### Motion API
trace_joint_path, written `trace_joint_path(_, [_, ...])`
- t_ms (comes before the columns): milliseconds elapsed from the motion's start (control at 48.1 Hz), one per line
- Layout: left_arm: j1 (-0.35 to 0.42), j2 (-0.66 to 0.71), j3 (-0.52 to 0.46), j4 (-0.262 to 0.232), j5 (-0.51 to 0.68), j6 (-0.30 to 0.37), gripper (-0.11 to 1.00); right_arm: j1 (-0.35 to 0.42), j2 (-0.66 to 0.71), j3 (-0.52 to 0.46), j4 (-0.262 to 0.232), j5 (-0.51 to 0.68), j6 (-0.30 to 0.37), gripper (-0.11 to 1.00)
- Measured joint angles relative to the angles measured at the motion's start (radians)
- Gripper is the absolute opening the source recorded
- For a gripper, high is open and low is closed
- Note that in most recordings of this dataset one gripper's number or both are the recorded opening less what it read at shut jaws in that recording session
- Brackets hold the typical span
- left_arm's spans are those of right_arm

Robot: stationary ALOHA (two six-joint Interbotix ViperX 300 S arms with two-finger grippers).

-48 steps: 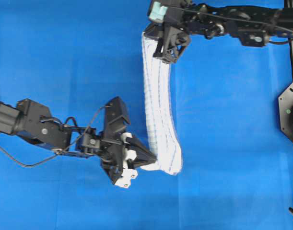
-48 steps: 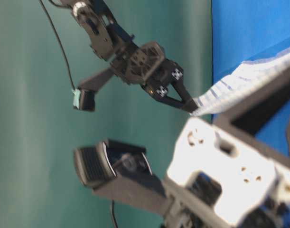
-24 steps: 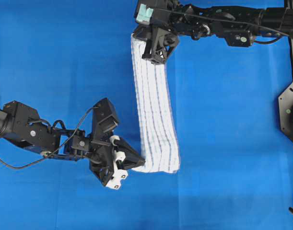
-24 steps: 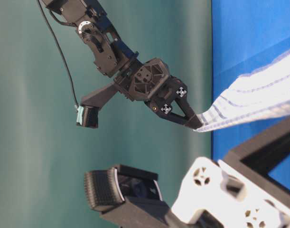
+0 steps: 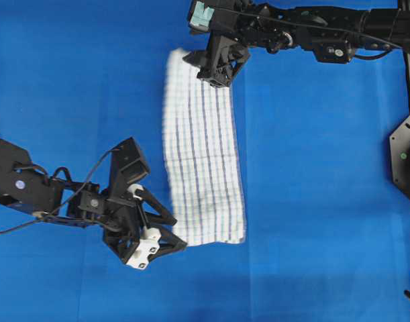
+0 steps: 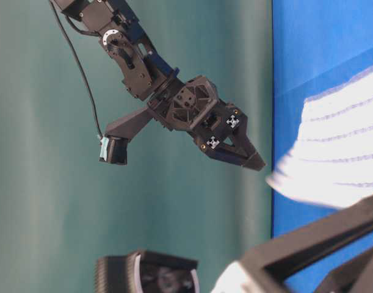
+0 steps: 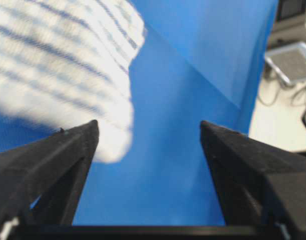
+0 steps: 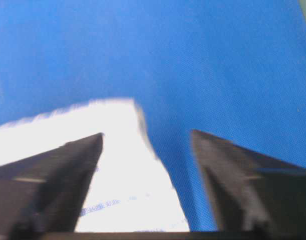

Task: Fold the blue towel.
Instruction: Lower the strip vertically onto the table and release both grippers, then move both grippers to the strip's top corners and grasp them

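Two black grippers: left gripper (image 5: pixel 166 231) wide open, holds nothing | right gripper (image 5: pixel 215 72) wide open, holds nothing | white blue-striped cloth towel (image 5: pixel 201 171) lies between them on blue table cover (image 5: pixel 312 168)

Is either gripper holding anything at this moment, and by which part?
Nothing is held: the left gripper and right gripper are both open, the blue towel released.

in the overhead view the right gripper (image 5: pixel 217 72) covers the far top corner of the blue towel (image 5: pixel 203 171). the towel is motion-blurred in both wrist views, its stripes washed out in the right one, and cut off by the right edge in the table-level view. the left arm's base runs off the overhead view's left edge.
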Motion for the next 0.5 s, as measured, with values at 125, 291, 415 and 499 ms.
trace_joint_path(125, [-0.002, -0.064, 0.028, 0.002, 0.052, 0.008, 0.77, 0.0, -0.023, 0.032, 0.0, -0.037, -0.005, 0.89])
trace_joint_path(291, [0.009, -0.149, 0.087, 0.003, 0.077, 0.017, 0.76, -0.003, -0.11, 0.11, 0.0, -0.081, -0.008, 0.85])
trace_joint_path(415, [0.06, -0.186, 0.129, 0.005, 0.078, 0.06, 0.76, -0.026, -0.176, 0.189, 0.0, -0.104, -0.008, 0.85])
trace_joint_path(499, [0.126, -0.196, 0.14, 0.005, 0.08, 0.132, 0.76, -0.048, -0.21, 0.238, 0.0, -0.115, -0.008, 0.85])
